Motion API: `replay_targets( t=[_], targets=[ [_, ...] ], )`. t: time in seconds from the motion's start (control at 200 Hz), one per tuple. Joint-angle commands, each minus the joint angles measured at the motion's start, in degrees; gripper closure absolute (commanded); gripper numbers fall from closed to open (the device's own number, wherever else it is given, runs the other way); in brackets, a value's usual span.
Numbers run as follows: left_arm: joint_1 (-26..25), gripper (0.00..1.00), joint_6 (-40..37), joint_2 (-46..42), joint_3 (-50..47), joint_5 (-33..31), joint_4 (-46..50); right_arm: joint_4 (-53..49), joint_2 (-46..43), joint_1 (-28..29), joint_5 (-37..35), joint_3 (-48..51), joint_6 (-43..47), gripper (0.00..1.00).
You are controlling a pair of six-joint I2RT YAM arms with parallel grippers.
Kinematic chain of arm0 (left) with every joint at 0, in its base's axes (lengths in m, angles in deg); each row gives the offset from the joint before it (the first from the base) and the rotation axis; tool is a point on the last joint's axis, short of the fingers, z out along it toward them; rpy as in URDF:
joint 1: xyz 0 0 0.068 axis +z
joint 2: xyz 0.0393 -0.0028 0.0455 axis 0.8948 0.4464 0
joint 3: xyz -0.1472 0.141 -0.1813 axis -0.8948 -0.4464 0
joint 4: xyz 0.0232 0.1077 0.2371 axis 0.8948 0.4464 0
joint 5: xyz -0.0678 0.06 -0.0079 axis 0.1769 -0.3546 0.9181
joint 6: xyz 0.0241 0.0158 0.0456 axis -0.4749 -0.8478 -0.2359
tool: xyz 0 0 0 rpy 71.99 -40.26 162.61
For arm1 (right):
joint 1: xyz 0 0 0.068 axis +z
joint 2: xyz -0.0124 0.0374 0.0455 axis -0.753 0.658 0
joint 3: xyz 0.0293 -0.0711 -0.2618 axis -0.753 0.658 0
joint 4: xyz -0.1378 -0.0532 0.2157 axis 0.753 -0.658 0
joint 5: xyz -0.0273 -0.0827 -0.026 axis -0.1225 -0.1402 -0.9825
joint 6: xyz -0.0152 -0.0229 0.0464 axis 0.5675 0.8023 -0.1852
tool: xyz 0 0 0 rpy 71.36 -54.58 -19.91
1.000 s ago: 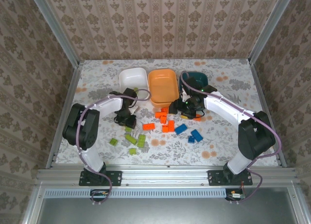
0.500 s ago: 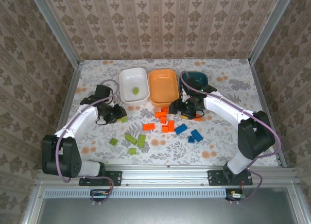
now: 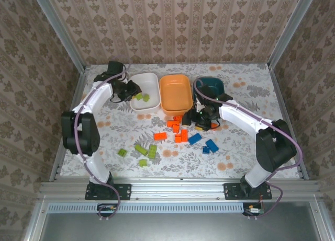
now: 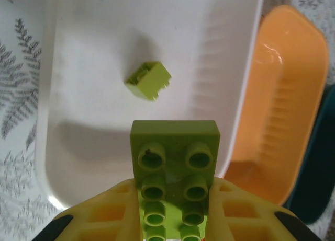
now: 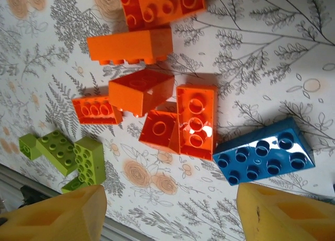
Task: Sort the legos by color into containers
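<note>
Nothing legible (no text, labels or numbers) anywhere

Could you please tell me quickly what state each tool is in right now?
Left tool: closed on a lime green brick, above the white tub.
Right tool: open, holding nothing.

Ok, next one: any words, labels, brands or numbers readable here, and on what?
No readable text anywhere. Stud tops on the lime green brick and orange bricks are too blurred to read any embossing; white tub, orange tub and tablecloth carry no lettering.
</note>
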Motion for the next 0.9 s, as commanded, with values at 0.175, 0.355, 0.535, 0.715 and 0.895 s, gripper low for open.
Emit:
replay_targets(
  t=[0.175,0.355,0.535,0.715,0.895],
  targets=[
    [0.63,0.69,-4.08,8.77,9.33,0.19,5.69,-6.67,-7.14,-0.17,-7.17,4.21,0.34,0.32],
    [0.55,0.5,-4.64,7.64,9.91,0.15,6.53,-8.15,-6.87,-0.81,-6.84,5.54,1.02,0.32],
    [0.1,0.33,-6.74,1.82,7.73,-2.13,8.45,-6.97,-2.9,-0.07,-5.14,4.99,1.55,0.32],
    [-2.38,0.29,-12.6,-7.94,0.95,-7.79,13.74,-7.01,2.56,2.05,-3.83,0.68,2.79,0.32],
    [-9.64,0.29,-15.38,-18.99,-11.89,-16.9,19.13,-8.08,6.22,3.54,-3.7,-3.7,4.44,0.32]
  ],
)
